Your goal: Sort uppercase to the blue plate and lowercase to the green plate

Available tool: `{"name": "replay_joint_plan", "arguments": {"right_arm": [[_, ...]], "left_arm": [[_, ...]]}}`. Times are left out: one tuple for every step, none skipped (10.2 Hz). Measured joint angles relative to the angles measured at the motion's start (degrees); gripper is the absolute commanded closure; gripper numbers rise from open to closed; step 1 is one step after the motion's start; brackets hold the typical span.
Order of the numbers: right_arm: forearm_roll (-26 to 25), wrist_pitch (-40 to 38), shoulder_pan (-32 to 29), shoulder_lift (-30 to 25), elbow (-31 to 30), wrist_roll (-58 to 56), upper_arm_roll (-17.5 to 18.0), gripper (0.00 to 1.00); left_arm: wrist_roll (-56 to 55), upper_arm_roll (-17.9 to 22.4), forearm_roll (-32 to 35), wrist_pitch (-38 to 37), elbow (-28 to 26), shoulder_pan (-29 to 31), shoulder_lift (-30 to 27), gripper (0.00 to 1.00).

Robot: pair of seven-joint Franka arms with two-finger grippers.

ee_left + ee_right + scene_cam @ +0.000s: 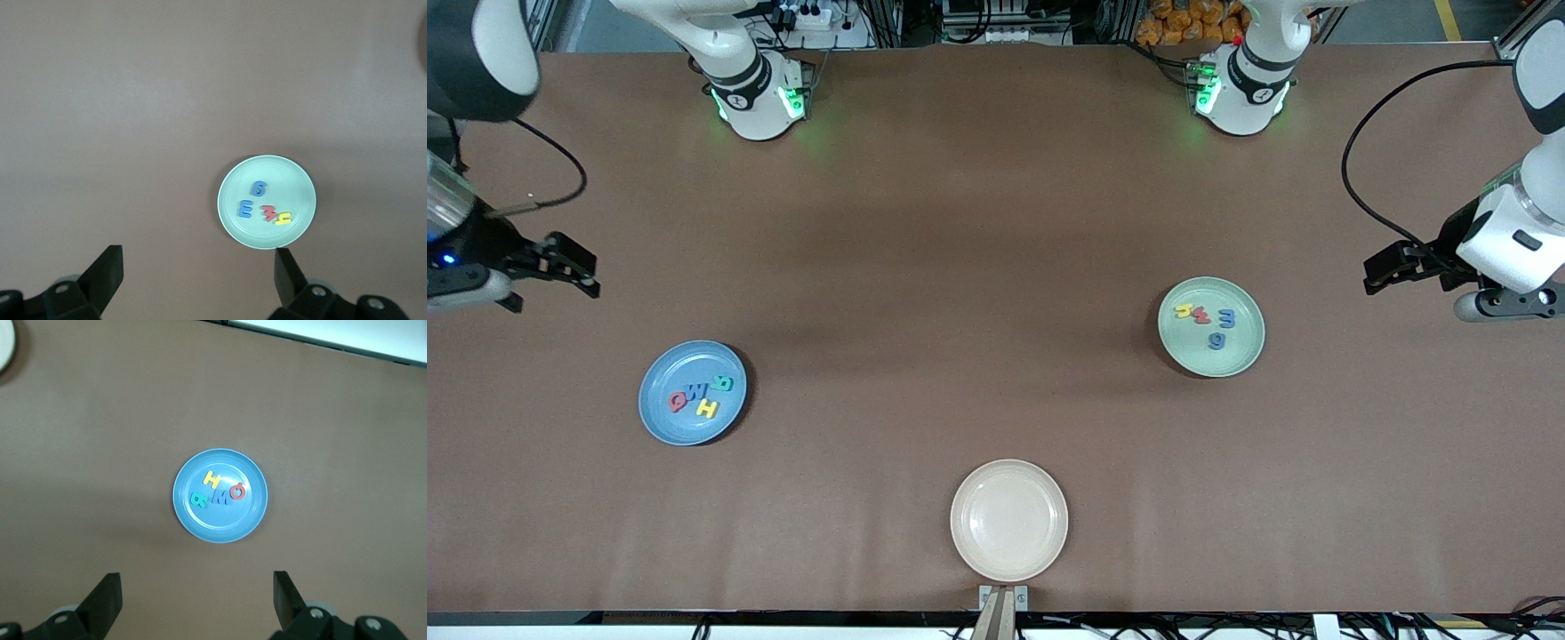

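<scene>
Matte brown table point(996, 222), round smooth blue plate point(660, 413).

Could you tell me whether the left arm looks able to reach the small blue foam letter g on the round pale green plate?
Probably yes: the left pincer hangs open beside the round pale green plate, nothing stands between them, and the small blue foam letter g lies uncovered, apart from the other letters.
</scene>
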Motion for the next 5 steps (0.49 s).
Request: {"name": "replay_joint_plan", "arguments": {"right_arm": [[0.0,-4.7,-0.1,-0.1,4.2,0.0,0.0,0.00],[0.0,-9.2,-0.3,-0.1,8.1,0.0,0.0,0.00],[0.1,-12.9,-0.4,-0.2,11.1,0.0,0.0,0.00],[0.1,-15.6,-0.5,-0.2,12.8,0.0,0.0,0.00],[0.6,-17.1,-0.5,-0.1,13.4,0.8,0.0,0.00]], "left_arm": [[0.0,0.0,0.0,0.0,0.0,0.0,0.0,0.00],[0.0,0.1,0.0,0.0,0.0,0.0,0.0,0.00],[0.0,0.1,0.0,0.0,0.1,0.0,0.0,0.00],[0.0,0.1,0.0,0.0,0.1,0.0,0.0,0.00],[0.0,0.2,0.0,0.0,0.1,0.0,0.0,0.00]]}}
